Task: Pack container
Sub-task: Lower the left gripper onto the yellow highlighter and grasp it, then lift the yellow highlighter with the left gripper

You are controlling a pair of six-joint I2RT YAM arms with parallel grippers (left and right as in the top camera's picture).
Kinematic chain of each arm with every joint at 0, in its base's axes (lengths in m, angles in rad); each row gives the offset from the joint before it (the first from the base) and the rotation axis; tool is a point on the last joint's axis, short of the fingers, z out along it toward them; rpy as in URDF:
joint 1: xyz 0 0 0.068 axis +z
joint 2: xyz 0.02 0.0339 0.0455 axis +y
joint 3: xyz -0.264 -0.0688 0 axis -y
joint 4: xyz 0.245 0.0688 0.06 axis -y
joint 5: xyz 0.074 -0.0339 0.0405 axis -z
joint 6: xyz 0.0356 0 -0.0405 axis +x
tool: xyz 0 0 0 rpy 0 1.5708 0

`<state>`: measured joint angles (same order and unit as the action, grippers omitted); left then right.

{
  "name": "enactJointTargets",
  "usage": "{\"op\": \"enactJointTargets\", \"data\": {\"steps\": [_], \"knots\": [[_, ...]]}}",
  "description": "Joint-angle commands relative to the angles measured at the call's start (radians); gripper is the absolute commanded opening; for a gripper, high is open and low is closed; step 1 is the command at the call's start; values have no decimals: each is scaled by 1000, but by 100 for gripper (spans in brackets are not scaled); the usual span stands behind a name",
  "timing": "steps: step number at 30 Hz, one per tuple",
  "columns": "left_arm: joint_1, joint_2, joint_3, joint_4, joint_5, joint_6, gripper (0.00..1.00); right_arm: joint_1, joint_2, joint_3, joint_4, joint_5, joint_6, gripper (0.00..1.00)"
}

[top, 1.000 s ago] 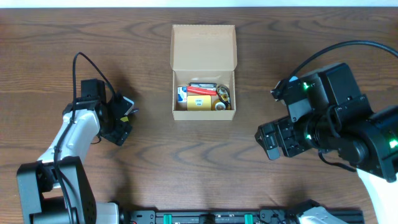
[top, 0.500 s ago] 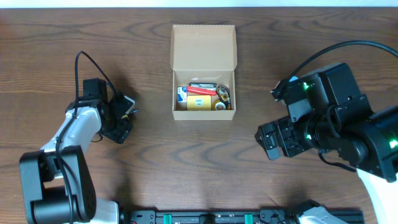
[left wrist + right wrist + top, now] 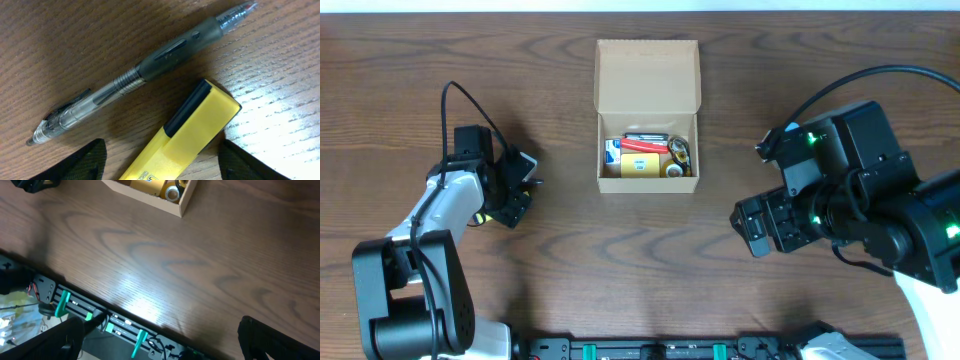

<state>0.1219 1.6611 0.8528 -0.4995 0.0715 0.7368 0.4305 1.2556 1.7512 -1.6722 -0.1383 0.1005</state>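
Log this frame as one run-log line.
phase: pre-grasp | left gripper: open, straddling yellow highlighter, pen beside it on table | right gripper: open, empty | container: lid up, partly filled

The container stands open on top, its lid swung back on the far side, so nothing blocks the way in from above. Inside, stationery covers most of its floor. Left of the container, bare tabletop runs to the left gripper. Its fingers stand apart on either side of a yellow highlighter, and a pen lies just beside it. Right of the container, a wide bare strip reaches the spread right gripper, whose bulky arm fills that side. Near-side of the container, a rail lines the tabletop edge.
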Motion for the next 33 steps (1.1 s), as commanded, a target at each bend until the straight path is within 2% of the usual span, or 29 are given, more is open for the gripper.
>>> {"op": "enactJointTargets", "data": {"steps": [1, 3, 8, 13, 19, 28, 33], "knots": [[2, 14, -6, -2, -2, 4, 67, -5, 0, 2, -1, 3, -12, 99], [2, 14, -6, -10, -3, 4, 61, -5, 0, 2, -1, 3, -12, 99], [2, 14, -6, -51, -5, 4, 57, -5, 0, 2, -1, 3, -12, 99], [2, 14, -6, -85, -32, 1, 43, -5, 0, 2, -1, 3, -12, 99], [2, 14, -6, -98, -35, 0, 36, -5, 0, 2, -1, 3, -12, 99], [2, 14, 18, -97, -38, -71, 6, -5, 0, 2, -1, 3, -12, 99], [2, 14, 74, -111, -37, -151, 6, -5, 0, 2, -1, 3, -12, 99]]}}
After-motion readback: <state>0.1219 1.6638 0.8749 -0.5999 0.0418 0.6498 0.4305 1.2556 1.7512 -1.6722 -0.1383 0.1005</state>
